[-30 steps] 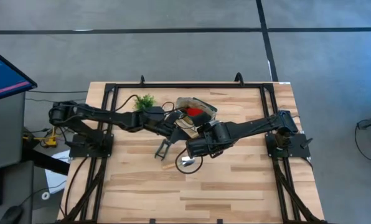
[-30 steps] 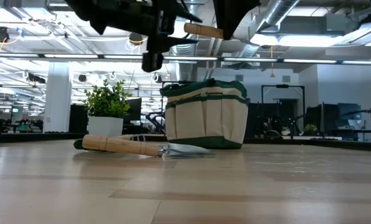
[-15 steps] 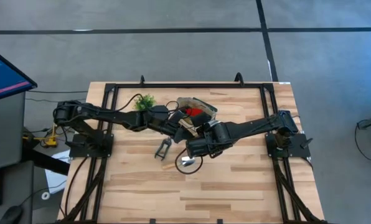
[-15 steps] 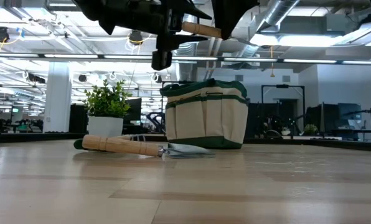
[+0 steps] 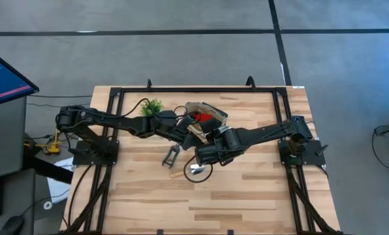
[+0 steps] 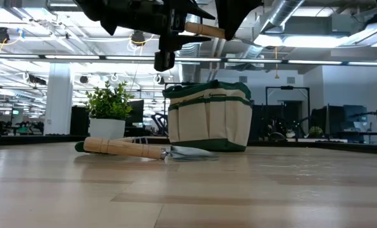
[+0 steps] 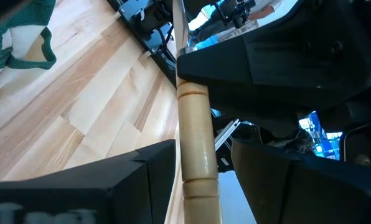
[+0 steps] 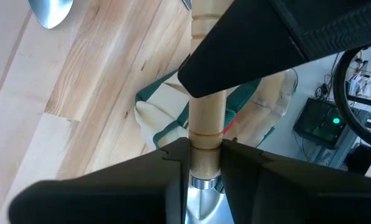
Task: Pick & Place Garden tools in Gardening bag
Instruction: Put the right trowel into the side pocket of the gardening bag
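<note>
High view: both arms meet beside the gardening bag (image 5: 206, 112) for a tool handover.
Right wrist view shows the right claw (image 8: 204, 158) clamped on a wooden-handled tool (image 8: 205, 121), keeping it clear of the counter (image 8: 61, 74). Left wrist view: left claw (image 7: 201, 177) straddles the handle, parted, not pinching. Low view: a trowel (image 6: 141, 150) lies before the bag.

Grey floor (image 5: 181, 52); ceiling strip lights (image 6: 62, 58) overhead.

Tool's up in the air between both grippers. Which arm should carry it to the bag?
Probably the left: its gripper straddles the wooden handle, nearer the gardening bag. The right gripper, clamped near the ferrule, would have to release first.
</note>
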Controlling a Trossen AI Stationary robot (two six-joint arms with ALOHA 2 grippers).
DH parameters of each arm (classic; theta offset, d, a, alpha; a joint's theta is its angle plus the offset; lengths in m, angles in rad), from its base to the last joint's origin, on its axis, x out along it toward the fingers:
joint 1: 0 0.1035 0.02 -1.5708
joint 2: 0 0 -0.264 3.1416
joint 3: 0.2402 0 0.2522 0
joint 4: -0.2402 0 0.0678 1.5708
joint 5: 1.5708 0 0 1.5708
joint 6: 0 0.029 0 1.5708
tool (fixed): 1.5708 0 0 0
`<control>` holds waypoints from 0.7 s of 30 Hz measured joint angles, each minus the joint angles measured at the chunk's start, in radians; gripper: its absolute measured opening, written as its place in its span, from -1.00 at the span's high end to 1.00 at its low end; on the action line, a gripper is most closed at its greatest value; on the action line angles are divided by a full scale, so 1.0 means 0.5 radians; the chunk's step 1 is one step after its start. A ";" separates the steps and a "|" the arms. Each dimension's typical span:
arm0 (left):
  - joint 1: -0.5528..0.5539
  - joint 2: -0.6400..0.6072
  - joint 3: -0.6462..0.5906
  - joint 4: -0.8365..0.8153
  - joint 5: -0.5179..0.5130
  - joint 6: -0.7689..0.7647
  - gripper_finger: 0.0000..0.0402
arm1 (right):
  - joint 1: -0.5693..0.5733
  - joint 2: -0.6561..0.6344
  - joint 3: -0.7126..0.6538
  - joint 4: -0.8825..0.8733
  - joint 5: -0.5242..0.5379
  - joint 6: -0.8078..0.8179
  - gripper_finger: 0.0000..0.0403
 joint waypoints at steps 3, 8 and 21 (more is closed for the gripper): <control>0.000 0.000 0.000 0.000 0.000 0.000 0.27 | 0.000 0.000 0.000 0.000 0.000 0.000 0.73; 0.000 0.000 0.000 0.002 -0.001 0.000 0.27 | 0.000 0.000 0.000 0.000 0.000 0.000 0.73; 0.000 -0.001 0.000 0.009 -0.001 0.000 0.32 | 0.000 0.000 0.000 0.001 0.000 -0.005 0.73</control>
